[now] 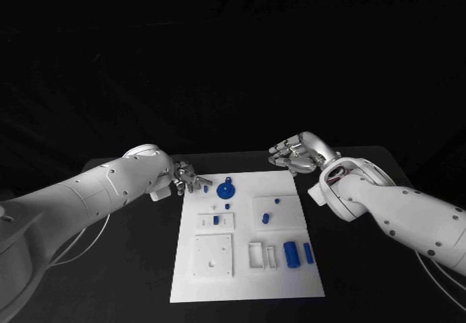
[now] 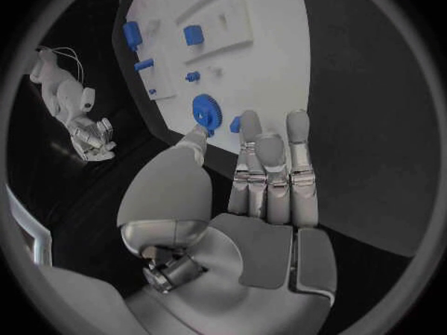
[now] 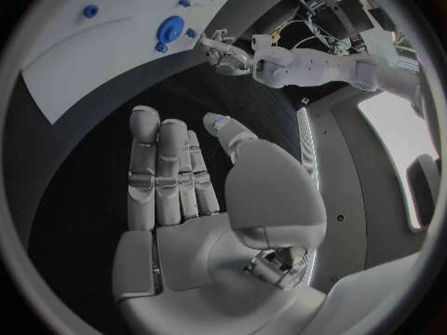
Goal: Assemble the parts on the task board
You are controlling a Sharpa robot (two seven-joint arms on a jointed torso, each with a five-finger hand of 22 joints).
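Both arms are white and smooth, like fat tubes, with tiny dark screw dots along them. The left arm [image 1: 92, 192] and the right arm [image 1: 408, 215] each end in a shiny silver hand. The left hand [image 2: 252, 193] has grey finger pads. The right hand [image 3: 200, 201] has them too. Thin pale cables hang under each arm.

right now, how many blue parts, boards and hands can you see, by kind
blue gear: 1
other blue parts: 7
white task board: 1
hands: 2, the left hand and the right hand
total: 11
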